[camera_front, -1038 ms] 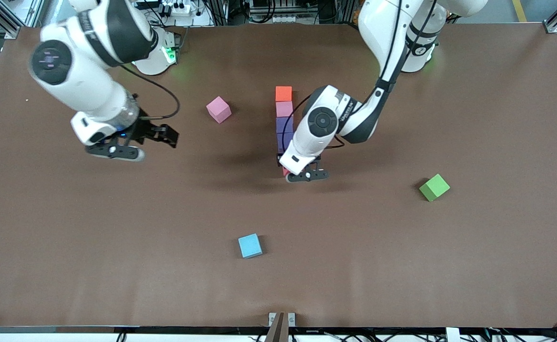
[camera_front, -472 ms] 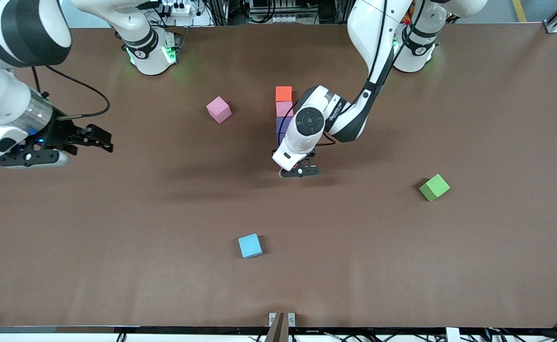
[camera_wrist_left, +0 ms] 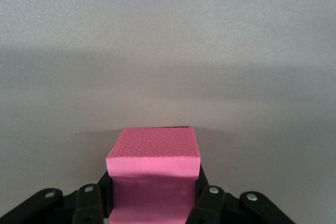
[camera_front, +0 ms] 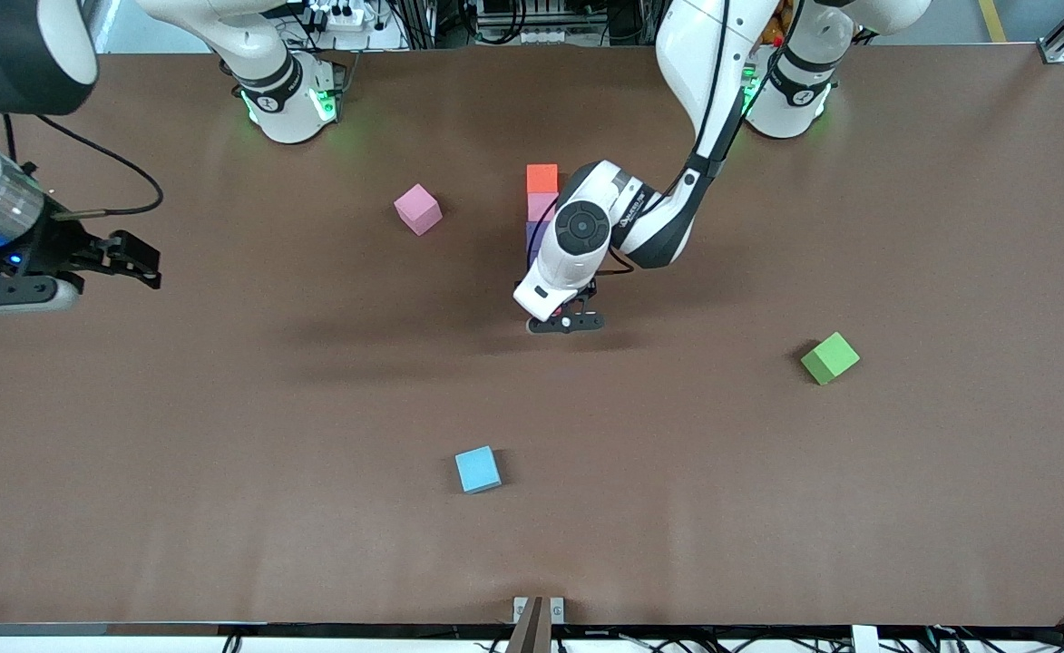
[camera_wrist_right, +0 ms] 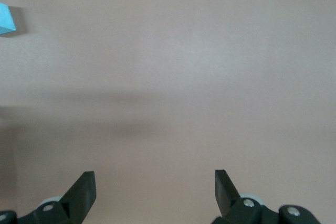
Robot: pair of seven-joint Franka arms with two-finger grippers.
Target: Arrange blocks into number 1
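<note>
- Left gripper (camera_front: 566,323): clamped on a red block (camera_wrist_left: 153,174), which the left wrist view shows as pinkish-red, squeezed between the two fingers (camera_wrist_left: 207,203). In the front view the arm hides this block. Compared with a second ago, the gripper has shifted slightly toward the right arm's end of the table, and the grip is unchanged.
- Column of blocks: the orange block (camera_front: 541,178) lies farthest from the front camera, a pink block (camera_front: 541,207) touches it, and a purple block (camera_front: 532,238) shows partly under the left arm. More of the column is covered now than a second ago.
- Loose pink block (camera_front: 417,209): apart from the column, toward the right arm's end; unmoved.
- Right gripper (camera_front: 123,258): fingers spread wide, holding nothing. It has withdrawn from near the table's middle to the table's edge at its own end.
- Light blue cube (camera_front: 477,469) and green cube (camera_front: 829,357): positions unchanged on the table (camera_front: 767,508).
</note>
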